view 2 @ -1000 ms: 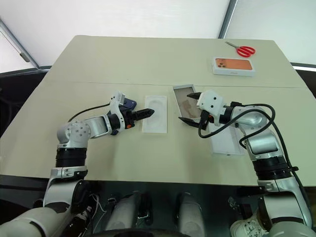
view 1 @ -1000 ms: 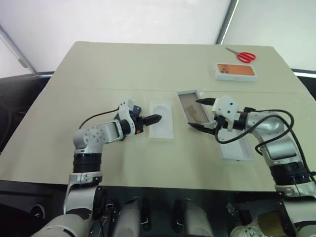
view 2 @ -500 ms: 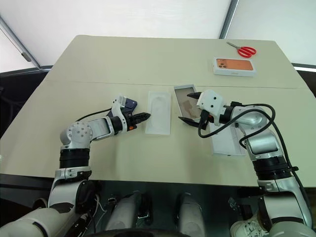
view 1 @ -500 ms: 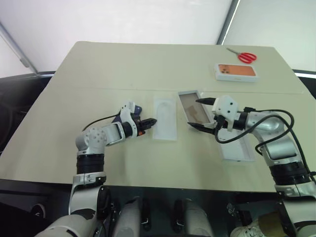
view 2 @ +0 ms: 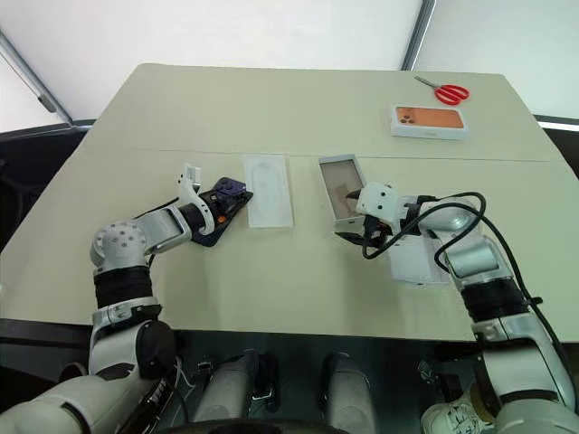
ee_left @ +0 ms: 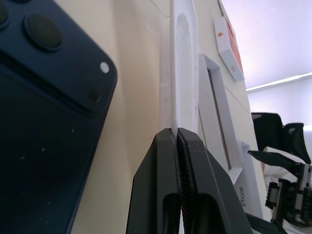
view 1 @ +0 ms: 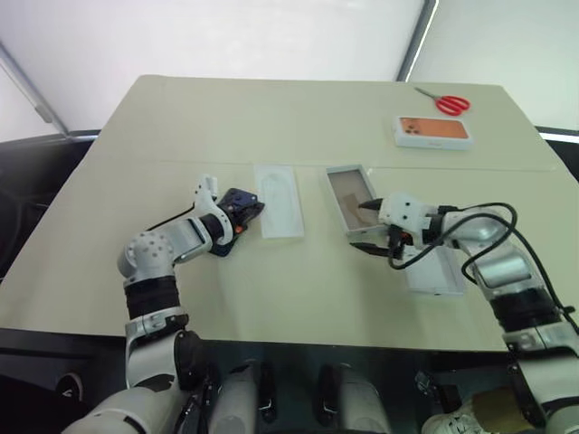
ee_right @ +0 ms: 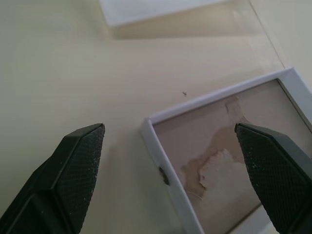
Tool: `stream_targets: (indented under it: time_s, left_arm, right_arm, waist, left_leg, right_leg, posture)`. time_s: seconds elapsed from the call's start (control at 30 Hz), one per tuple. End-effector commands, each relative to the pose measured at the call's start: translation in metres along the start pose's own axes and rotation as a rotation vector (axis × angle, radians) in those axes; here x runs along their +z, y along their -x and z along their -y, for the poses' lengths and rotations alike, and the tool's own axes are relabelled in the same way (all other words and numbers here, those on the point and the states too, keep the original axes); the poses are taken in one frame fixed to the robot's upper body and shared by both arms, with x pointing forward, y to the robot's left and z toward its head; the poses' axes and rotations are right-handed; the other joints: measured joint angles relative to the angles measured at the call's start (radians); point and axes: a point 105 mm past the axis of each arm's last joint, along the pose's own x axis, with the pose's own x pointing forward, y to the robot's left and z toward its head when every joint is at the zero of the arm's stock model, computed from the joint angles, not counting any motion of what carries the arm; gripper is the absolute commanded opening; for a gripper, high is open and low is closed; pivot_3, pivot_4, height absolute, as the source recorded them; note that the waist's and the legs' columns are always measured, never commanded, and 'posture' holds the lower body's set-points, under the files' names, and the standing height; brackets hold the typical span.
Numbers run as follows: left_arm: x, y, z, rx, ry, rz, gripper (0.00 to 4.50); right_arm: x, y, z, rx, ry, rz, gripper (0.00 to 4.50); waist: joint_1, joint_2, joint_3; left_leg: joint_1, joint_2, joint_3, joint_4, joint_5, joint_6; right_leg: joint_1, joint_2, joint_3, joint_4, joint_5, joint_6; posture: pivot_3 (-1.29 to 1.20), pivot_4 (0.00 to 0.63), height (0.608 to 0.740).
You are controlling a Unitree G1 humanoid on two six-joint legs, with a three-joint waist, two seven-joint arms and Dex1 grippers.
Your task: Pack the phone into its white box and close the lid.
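Note:
The dark navy phone lies flat on the table, camera cluster up, just left of a thin white insert. My left gripper is shut on the insert's left edge, right beside the phone. The white box, with its brownish floor bare, lies right of the insert. My right gripper is open and low at the box's near end, with a corner of the box between its fingers. The lid lies under my right forearm, partly hidden.
A white box with an orange phone picture and red scissors lie at the far right of the beige table. The table's front edge runs close below both arms.
My left gripper closed on the insert's edge and dragged it left and a little farther away, up to the phone. My right gripper sank to the box's near end, still open.

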Motion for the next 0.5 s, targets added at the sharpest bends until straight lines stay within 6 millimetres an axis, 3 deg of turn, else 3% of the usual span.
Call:
stream_targets:
  time_s: [0.03,0.1,0.33,0.5]
  left_arm:
    - [0.008,-0.001,0.02,-0.074,-0.037,0.03,0.0]
    - [0.008,0.0,0.021,-0.071,-0.051,0.041,0.0]
    - [0.018,0.005,0.026,-0.077,-0.073,0.117,0.0]
    - [0.027,0.008,0.028,-0.046,-0.12,0.17,0.0]
  right_arm:
    - [-0.002,0.004,0.013,0.026,0.043,-0.027,4.24]
    - [-0.007,0.001,0.014,0.055,0.019,-0.032,3.69]
    - [-0.011,-0.009,0.012,0.123,-0.053,0.004,0.06]
    - [0.003,-0.014,0.005,0.165,-0.07,0.072,0.02]
  waist:
    - [0.0,0.0,0.0]
    - [-0.002,0.0,0.0]
    - [-0.013,0.0,0.0]
    - [-0.017,0.0,0.0]
  left_leg:
    - [0.0,0.0,0.0,0.0,0.0,0.0]
    - [0.0,0.0,0.0,0.0,0.0,0.0]
    - [0.0,0.0,0.0,0.0,0.0,0.0]
    - [0.0,0.0,0.0,0.0,0.001,-0.001]
  right_leg:
    - [0.0,0.0,0.0,0.0,0.0,0.0]
    - [0.0,0.0,0.0,0.0,0.0,0.0]
    - [0.0,0.0,0.0,0.0,0.0,0.0]
    - [0.0,0.001,0.0,0.0,0.0,0.0]
  posture:
    - [0.0,0.15,0.738]
    - [0.0,0.15,0.738]
    - [0.0,0.15,0.738]
    - [0.0,0.15,0.738]
